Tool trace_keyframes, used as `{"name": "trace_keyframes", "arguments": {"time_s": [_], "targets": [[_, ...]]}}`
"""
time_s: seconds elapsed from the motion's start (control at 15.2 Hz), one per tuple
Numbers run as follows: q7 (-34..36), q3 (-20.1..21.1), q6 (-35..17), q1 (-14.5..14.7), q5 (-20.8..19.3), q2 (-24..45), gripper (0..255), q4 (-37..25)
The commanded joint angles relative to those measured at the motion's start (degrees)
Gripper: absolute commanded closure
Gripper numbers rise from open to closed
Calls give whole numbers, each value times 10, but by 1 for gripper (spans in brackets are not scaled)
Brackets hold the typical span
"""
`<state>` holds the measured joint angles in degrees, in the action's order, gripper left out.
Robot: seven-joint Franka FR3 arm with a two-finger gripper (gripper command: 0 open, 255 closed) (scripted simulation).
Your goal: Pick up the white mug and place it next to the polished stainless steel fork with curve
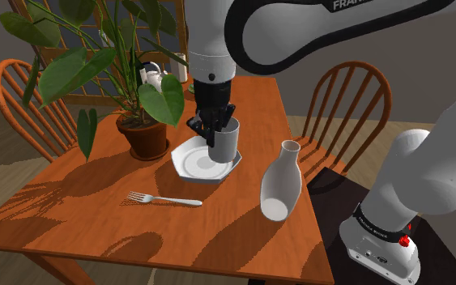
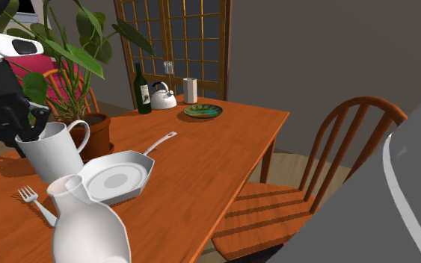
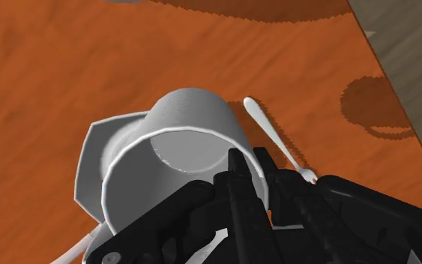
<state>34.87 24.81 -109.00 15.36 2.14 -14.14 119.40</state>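
My black gripper [image 1: 218, 132] is shut on the rim of the white mug [image 1: 227, 142], one finger inside and one outside. The mug hangs upright just above a white shallow pan [image 1: 204, 165]. In the second exterior view the mug [image 2: 52, 154] shows its handle on the side away from the gripper [image 2: 32, 132]. The silvery fork [image 1: 166, 198] lies flat on the wooden table [image 1: 96, 231], nearer the front edge than the pan. In the wrist view the gripper [image 3: 235, 177] clasps the mug [image 3: 187, 142], with the fork [image 3: 275, 140] on the table beyond it.
A white vase [image 1: 280, 184] stands at the shoulder view's right of the pan. A potted plant [image 1: 146, 132] is close to the pan on the other side. A kettle [image 2: 162, 97], dark bottle [image 2: 142, 90], cup [image 2: 190, 90] and green dish [image 2: 203, 111] sit at the far end. Chairs [image 2: 328, 172] surround the table.
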Motion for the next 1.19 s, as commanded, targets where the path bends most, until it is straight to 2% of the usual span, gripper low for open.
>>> {"name": "trace_keyframes", "arguments": {"time_s": [0.0, 0.46, 1.12], "targets": [[35, 22, 2, 8, -7, 24, 255, -24], [162, 94, 23, 45, -58, 127, 255, -129], [173, 95, -52, 47, -68, 140, 255, -66]]}}
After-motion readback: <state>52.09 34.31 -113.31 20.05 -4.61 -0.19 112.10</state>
